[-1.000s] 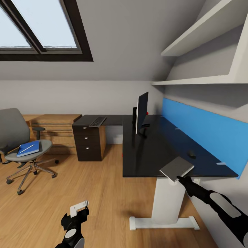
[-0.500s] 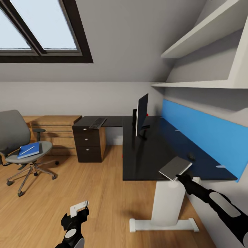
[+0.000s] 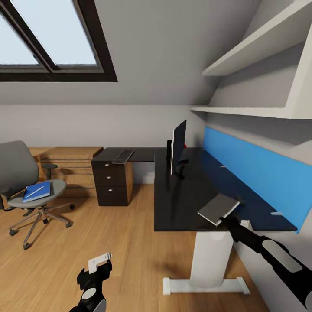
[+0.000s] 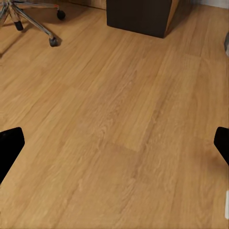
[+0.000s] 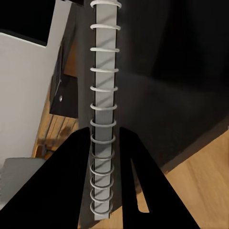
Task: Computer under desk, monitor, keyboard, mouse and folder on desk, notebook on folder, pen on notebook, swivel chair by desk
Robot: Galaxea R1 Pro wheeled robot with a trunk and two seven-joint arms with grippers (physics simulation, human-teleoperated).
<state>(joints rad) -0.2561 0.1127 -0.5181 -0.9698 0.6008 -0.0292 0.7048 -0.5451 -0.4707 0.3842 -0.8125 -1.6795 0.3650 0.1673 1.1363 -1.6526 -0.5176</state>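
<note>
My right gripper (image 3: 225, 220) is shut on the spine edge of the grey notebook (image 3: 218, 209), holding it just above the near end of the black desk (image 3: 182, 203). In the right wrist view the notebook's spiral binding (image 5: 104, 71) runs between the fingers of the right gripper (image 5: 107, 143). The monitor (image 3: 178, 145) stands farther back on the desk, and the keyboard (image 3: 123, 156) lies on the far left wing. On the swivel chair (image 3: 17, 167) at the left, the pen (image 3: 35, 189) rests on the blue folder (image 3: 37, 191). My left gripper (image 3: 99, 264) (image 4: 114, 143) hangs open over the floor. The computer is hidden.
A dark drawer pedestal (image 3: 110, 182) stands under the desk's left wing, with a low light-wood shelf unit (image 3: 69, 167) beside it. White wall shelves (image 3: 260, 108) overhang the blue back panel (image 3: 255, 177). The desk's white leg (image 3: 210, 260) stands in front of me.
The whole view has shifted slightly, so the camera moved. My right gripper carried the notebook a little farther in over the desk's near edge. The left arm looks unchanged.
</note>
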